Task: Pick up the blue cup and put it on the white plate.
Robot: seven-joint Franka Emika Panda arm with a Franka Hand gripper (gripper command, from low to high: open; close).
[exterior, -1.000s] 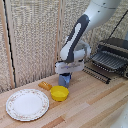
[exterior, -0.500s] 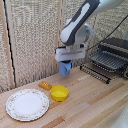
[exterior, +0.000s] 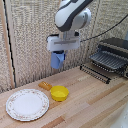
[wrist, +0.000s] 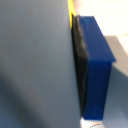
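Observation:
The blue cup point(exterior: 57, 60) hangs in my gripper point(exterior: 58, 54), lifted well above the wooden table point(exterior: 95, 105). The jaws are shut on it, and the fingertips are mostly hidden by the cup. The cup is above and behind the yellow bowl point(exterior: 59, 92). The white plate point(exterior: 27, 104) with a patterned brownish rim lies flat on the table at the exterior view's left, lower than the cup and off to its left. In the wrist view the cup's blue-grey wall point(wrist: 35, 65) fills most of the frame, with one blue finger point(wrist: 97, 60) pressed against it.
A small orange-brown item point(exterior: 45, 85) lies beside the yellow bowl. A black toaster oven stands at the exterior view's right. A woven screen point(exterior: 30, 40) backs the table.
The gripper has risen with the cup from near the table surface and moved toward the exterior view's left. The plate and bowl have not moved.

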